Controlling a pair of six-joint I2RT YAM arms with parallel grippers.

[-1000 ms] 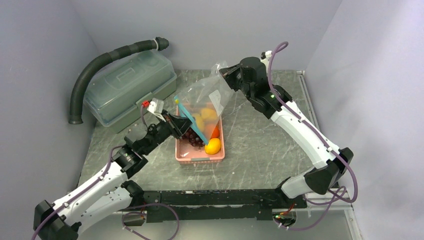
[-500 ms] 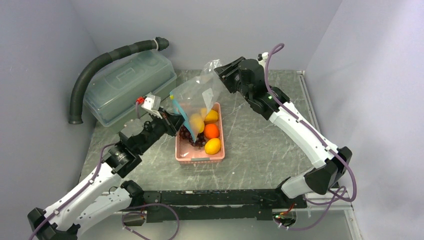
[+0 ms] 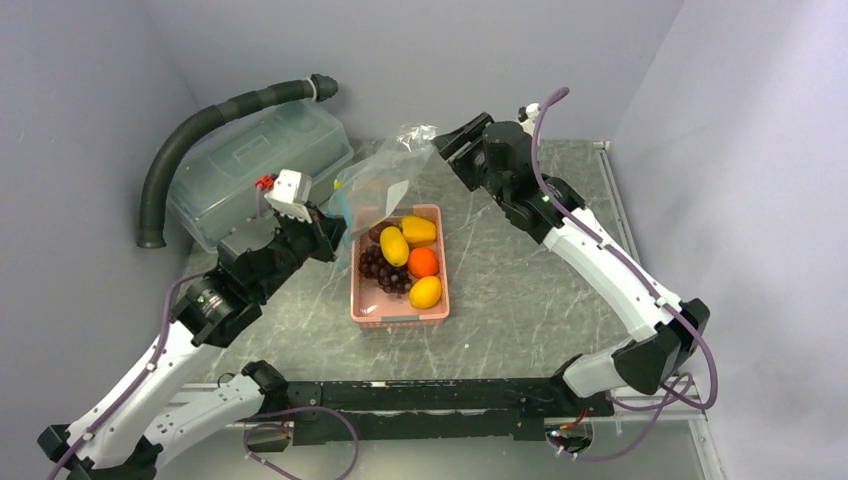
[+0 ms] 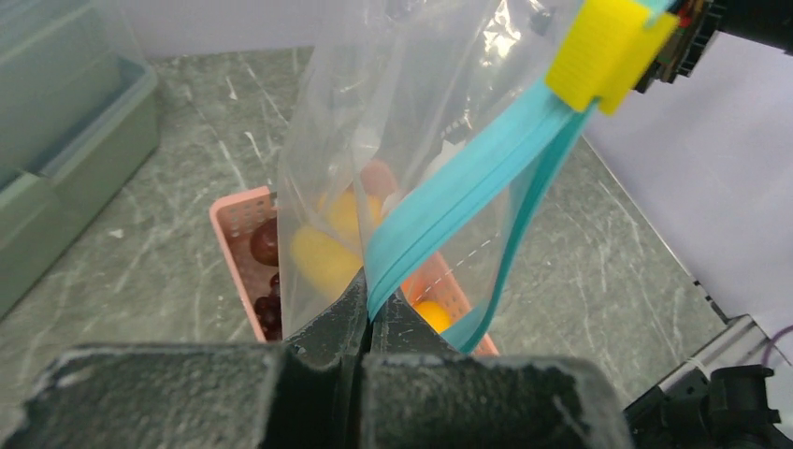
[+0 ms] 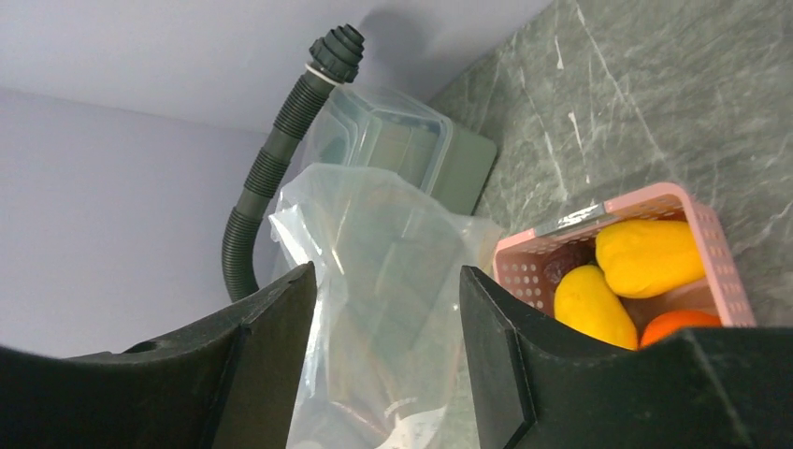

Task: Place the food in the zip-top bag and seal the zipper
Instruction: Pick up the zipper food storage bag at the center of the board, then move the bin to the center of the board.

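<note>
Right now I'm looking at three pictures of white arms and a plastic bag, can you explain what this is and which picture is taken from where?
This is a two-armed robot bolted to the near edge of a table. The wide picture looks down from above and behind; the other two come from a camera on each wrist. The left arm has its jaws shut on the teal zipper of a clear zip-top bag, holding it up. The right arm has its jaws open, with the bag showing between them. Toy fruit lies in a pink basket, not in the bag. A lidded box and black hose sit at the back left.
</note>
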